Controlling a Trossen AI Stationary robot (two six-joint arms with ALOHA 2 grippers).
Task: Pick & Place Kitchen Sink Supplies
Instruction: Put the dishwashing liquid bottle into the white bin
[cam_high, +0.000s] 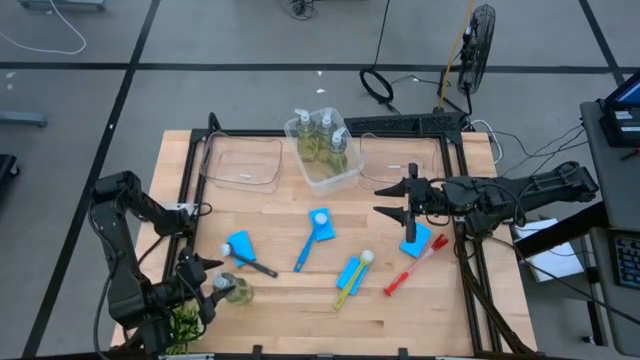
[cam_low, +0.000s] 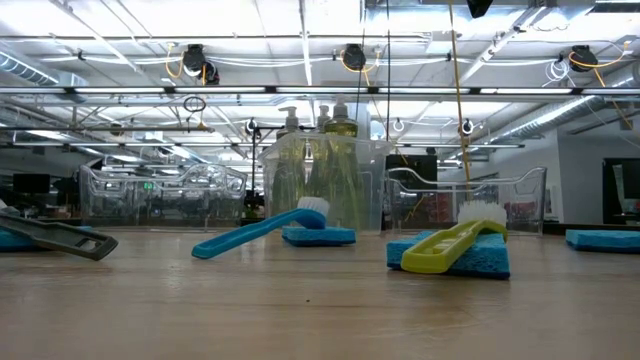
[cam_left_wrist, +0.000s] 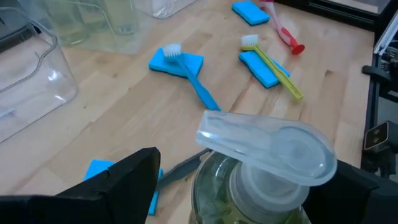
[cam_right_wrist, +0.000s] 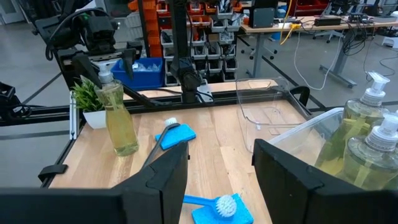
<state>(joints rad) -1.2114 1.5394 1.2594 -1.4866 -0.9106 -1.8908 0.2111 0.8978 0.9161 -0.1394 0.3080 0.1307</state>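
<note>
One clear pump bottle of yellowish soap stands upright on the table near its near left corner, also plain in the right wrist view. My left gripper is open, with a finger on each side of this bottle and gaps showing. Three more bottles stand in the middle bin. My right gripper is open and hovers over the right side, just beyond a blue sponge. Other sponges lie flat. Blue, black and yellow-green brushes lie on them, and a red one lies beside a sponge.
Two clear bins flank the middle bin along the far edge. A small green potted plant sits at the near left corner, close behind my left gripper. Bare wood shows along the near edge.
</note>
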